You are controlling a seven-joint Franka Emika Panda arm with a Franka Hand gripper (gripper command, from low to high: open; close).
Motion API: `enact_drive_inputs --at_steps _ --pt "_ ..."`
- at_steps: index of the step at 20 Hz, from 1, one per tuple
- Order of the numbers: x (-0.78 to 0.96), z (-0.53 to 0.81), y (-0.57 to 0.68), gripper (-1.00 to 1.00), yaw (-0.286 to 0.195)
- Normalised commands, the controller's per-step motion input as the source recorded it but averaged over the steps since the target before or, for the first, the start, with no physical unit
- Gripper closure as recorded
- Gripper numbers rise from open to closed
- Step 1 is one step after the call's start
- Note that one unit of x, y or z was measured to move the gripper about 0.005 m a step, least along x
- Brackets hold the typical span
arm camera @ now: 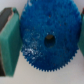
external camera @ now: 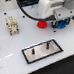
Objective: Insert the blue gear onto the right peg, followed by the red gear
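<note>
The blue gear [external camera: 59,24] lies on the white table at the exterior view's right, between my gripper's [external camera: 58,21] fingers. In the wrist view the blue gear [arm camera: 48,40] fills the middle, hub hole facing up. The teal pads [arm camera: 10,42] press against its toothed rim on both sides, so the gripper [arm camera: 46,42] is shut on it. The red gear [external camera: 42,24] lies just beside it, toward the exterior view's left. The pale dark-rimmed plate [external camera: 52,50] lies nearer the front, with the right peg [external camera: 47,44] upright on it and a shorter pin [external camera: 32,52] to its left.
A pale blocky fixture [external camera: 12,24] stands at the back left of the table. A black cable [external camera: 26,15] loops down from the arm behind the red gear. Dark equipment lines the table's back edge.
</note>
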Motion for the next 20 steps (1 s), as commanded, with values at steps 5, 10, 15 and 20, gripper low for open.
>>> enact_drive_inputs --at_steps 5,10,15,20 --pt "0.2 0.53 -0.07 1.0 0.0" --pt "0.39 0.52 -0.17 1.0 0.0" --pt "0.49 0.54 -0.29 1.0 0.0" --pt "0.54 0.52 -0.37 1.0 0.0"
